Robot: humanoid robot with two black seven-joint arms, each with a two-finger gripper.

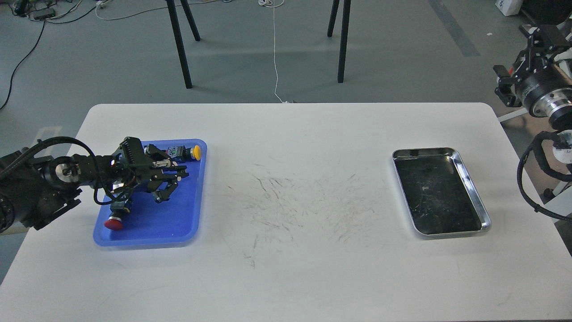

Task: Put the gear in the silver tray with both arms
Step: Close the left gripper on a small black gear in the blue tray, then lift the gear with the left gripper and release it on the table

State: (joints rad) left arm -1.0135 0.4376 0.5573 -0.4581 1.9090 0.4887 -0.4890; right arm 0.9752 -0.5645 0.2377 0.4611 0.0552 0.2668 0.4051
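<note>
Left gripper over blue tray, fingers apart; gear not discernible. Right gripper open and empty. Silver tray empty, well apart. Risk: snagging neighbouring buttons.

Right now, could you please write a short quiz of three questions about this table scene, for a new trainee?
1. True or false: the shiny rectangular metal silver tray holds a gear.
2. Which gripper is over the blue plastic tray: A) left gripper B) right gripper?
3. What colour is the cap of the button part at the blue tray's far corner?

Key: 1 false; 2 A; 3 yellow.
</note>
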